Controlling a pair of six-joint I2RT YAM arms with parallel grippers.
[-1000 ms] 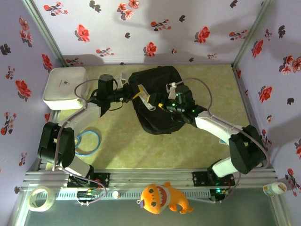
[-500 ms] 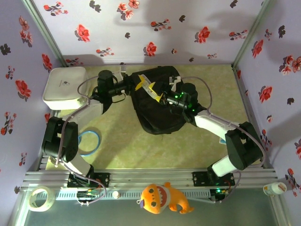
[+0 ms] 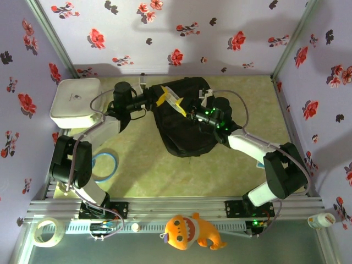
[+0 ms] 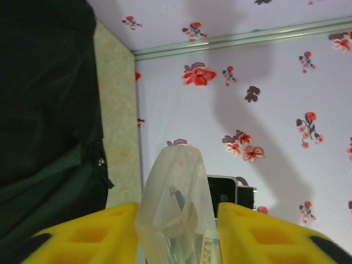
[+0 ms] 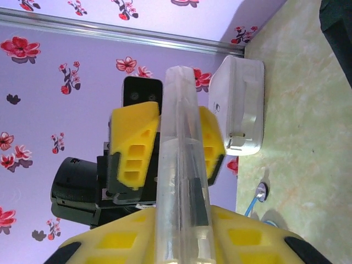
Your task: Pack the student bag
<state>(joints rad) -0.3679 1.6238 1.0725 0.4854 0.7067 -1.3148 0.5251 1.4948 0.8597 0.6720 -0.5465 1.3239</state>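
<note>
As seen from overhead, the student bag (image 3: 184, 135) lies on the table (image 3: 143, 176) just past centre toward 12 o'clock. It is a black, slumped mass with its rounded top toward the back wall.

Left gripper (image 3: 160, 100): positioned at the bag's 10 o'clock edge, arm reaching in from 8 o'clock. In the left wrist view its yellow fingers (image 4: 88, 236) stand either side of a clear plastic pouch (image 4: 176, 209), with the bag's dark fabric (image 4: 44, 110) at 9 o'clock. The fingers sit close against the pouch. Whether they press on it or merely flank it cannot be determined.

Right gripper (image 3: 190, 114): positioned over the upper part of the bag, arm reaching in from 4 o'clock. In the right wrist view its yellow fingers (image 5: 110, 242) bear on both sides of the pouch (image 5: 181, 165), so this gripper is clamped on it. The left gripper (image 5: 176, 148) faces it from the far end of the same pouch.

Pouch (image 3: 175, 104): suspended between the two grippers above the bag's upper left portion, edge-on to the right wrist camera. Dark items are inside; they are not identifiable.

Other items noted:
- White hard case (image 3: 76, 102) at 10 o'clock on the table, well apart from the bag.
- Blue ring (image 3: 103, 164) at 8 o'clock, beside the left arm.
- Orange plush toy (image 3: 192, 232) at 6 o'clock, on the frame rail.
- Tape roll (image 3: 45, 231) at 7 o'clock.
</note>
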